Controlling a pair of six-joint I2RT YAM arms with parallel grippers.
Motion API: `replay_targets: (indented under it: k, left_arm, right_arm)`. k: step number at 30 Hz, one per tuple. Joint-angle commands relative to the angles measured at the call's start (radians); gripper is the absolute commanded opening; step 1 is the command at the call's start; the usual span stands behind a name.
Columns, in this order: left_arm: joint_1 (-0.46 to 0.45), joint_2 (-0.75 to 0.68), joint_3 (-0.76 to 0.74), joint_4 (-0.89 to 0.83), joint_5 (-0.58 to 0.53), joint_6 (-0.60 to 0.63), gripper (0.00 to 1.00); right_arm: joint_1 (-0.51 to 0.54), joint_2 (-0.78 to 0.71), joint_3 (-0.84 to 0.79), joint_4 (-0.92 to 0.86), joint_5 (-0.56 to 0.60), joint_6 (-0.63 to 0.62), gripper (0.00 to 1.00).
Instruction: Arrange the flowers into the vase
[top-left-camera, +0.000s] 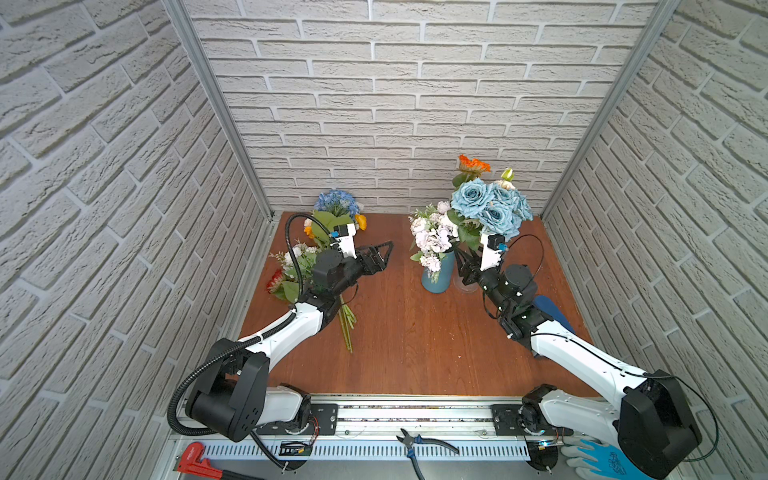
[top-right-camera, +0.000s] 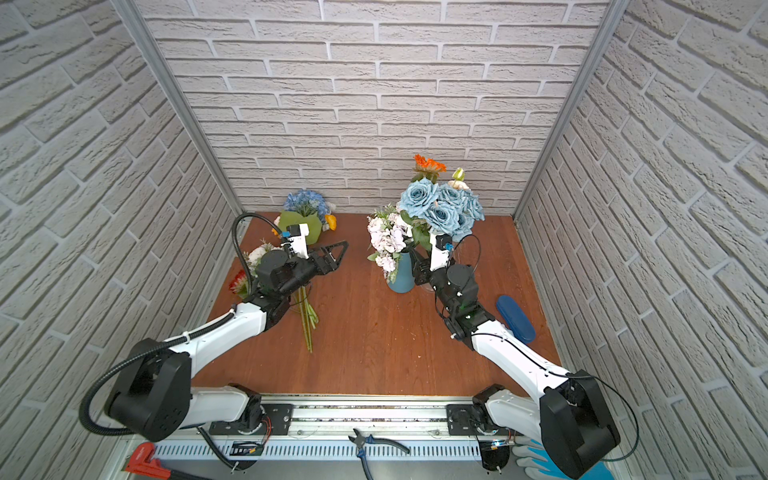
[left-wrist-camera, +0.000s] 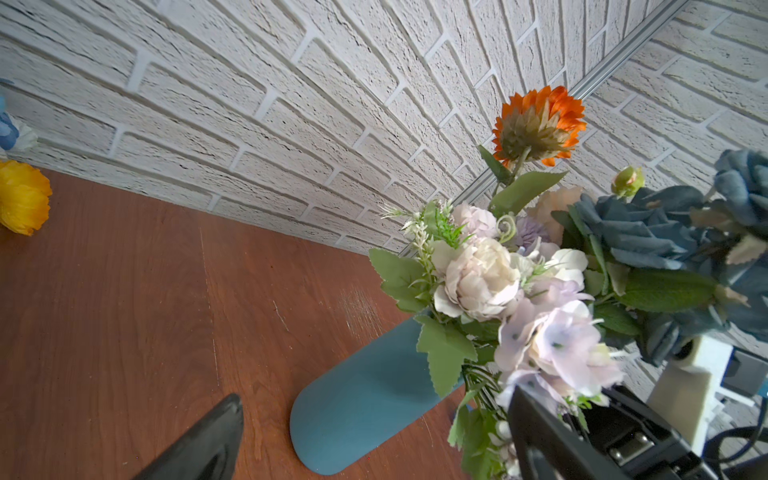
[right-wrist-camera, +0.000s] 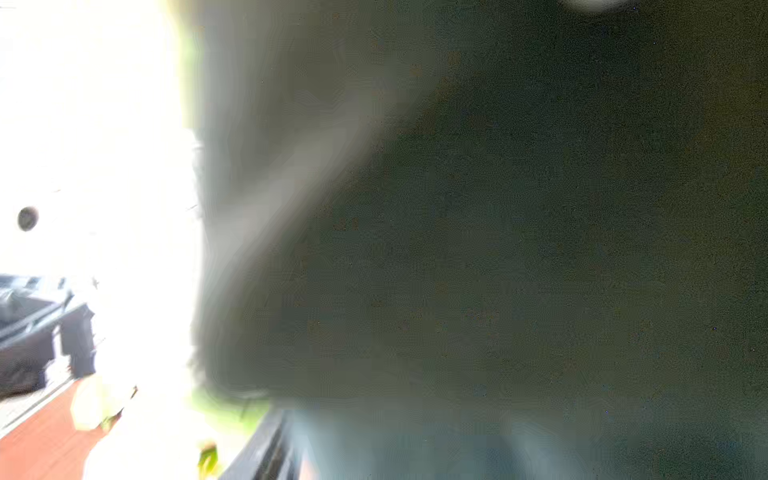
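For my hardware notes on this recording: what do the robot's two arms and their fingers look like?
The left arm and right arm have white shells with black joint housings. The left gripper and right gripper have black, triangular, truss-like fingers. A ribbed black hose runs along the left arm; thin black cable loops on the right.

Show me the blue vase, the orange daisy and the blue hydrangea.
blue vase (top-left-camera: 440, 278), in a top view, on its side wall.
orange daisy (top-left-camera: 474, 163), in a top view, on its petals.
blue hydrangea (top-left-camera: 337, 202), in a top view, on the bloom's middle.
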Motion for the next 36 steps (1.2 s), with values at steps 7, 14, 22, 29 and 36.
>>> replay_targets:
  k: [7,14,22,29,36]
  left_arm:
    - [-0.005,-0.022,-0.01,0.031,-0.008,0.02,0.98]
    - [-0.017,-0.017,0.003,0.023,-0.007,0.022,0.98]
    - [-0.041,0.003,0.043,-0.005,-0.012,0.039,0.98]
    - [-0.051,0.007,0.074,-0.054,-0.012,0.067,0.98]
    - [-0.053,0.006,0.091,-0.092,-0.027,0.09,0.98]
  right_arm:
    - [-0.002,-0.232,-0.166,-0.075,-0.003,0.079,0.6]
    - [-0.008,-0.306,-0.239,-0.11,0.026,0.043,0.6]
    - [-0.064,-0.23,-0.305,0.108,-0.008,0.095,0.55]
    - [-0.168,0.029,-0.215,0.439,-0.201,0.211,0.54]
    - [-0.21,0.247,-0.178,0.816,-0.319,0.307,0.54]
